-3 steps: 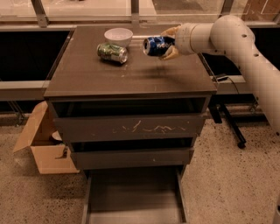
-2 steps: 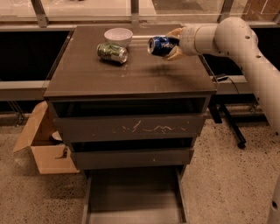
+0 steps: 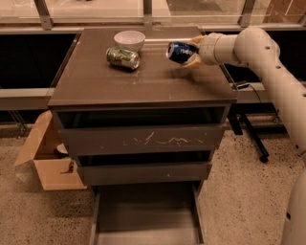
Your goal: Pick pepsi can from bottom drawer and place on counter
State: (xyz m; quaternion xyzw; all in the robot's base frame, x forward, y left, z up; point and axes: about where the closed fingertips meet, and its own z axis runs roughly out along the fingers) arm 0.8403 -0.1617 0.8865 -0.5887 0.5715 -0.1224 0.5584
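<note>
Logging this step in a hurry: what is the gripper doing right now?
Gripper: opening around the pepsi can, releasing it on its side over the right rear part of the counter.

Speckled beige stone floor. An open brown cardboard box sits left. Metal-framed windows line the far wall. The gripper releases the pepsi can far right.

Tool with pepsi can above counter right-rear, maybe touching.

The hand releases the pepsi can (tipped sideways) above the counter.
</note>
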